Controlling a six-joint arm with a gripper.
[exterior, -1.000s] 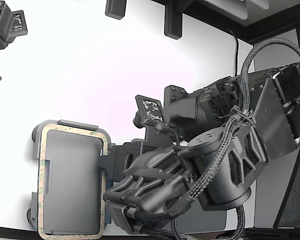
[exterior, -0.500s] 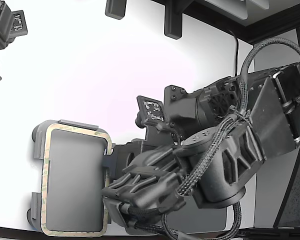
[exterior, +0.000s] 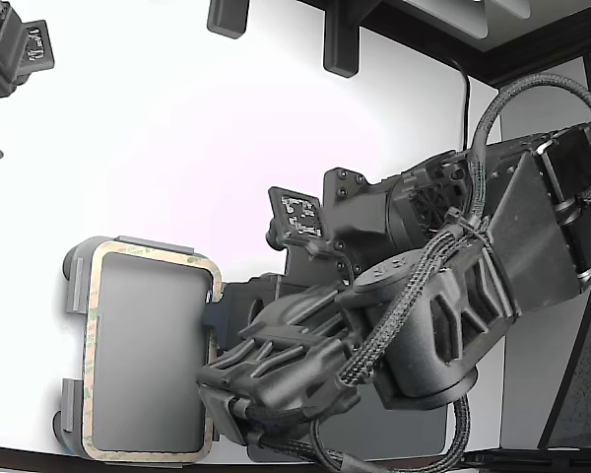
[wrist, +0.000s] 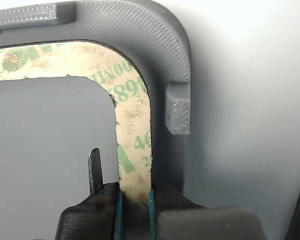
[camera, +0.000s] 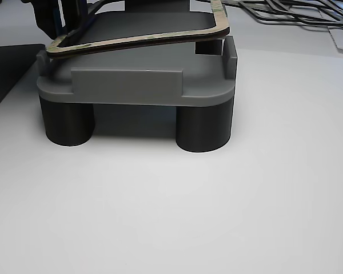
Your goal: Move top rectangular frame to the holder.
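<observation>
The top rectangular frame (exterior: pixel 148 253), a thin beige ring with green mottling, lies over the holder (exterior: pixel 73 274) at the lower left of the exterior view. My gripper (exterior: pixel 214 379) is shut on the frame's long side nearest the arm. In the wrist view the teal-padded fingers of my gripper (wrist: pixel 135 197) pinch the frame's strip (wrist: pixel 132 115) just inside the holder's rounded corner (wrist: pixel 157 37) and a raised tab (wrist: pixel 178 115). The other view shows the frame (camera: pixel 148 39) tilted above the holder (camera: pixel 126 85), one end near the plate, the far corner raised.
A dark grey mat (exterior: pixel 414 439) lies under the arm. Two dark brackets (exterior: pixel 340 44) stand at the table's far edge, and a second arm (exterior: pixel 10 59) sits at the exterior view's upper left. Several more frames (camera: pixel 291 11) lie behind the holder.
The frame has shifted slightly toward the exterior view's right and squared up over the holder. The arm's wrist has shifted a little to the left.
</observation>
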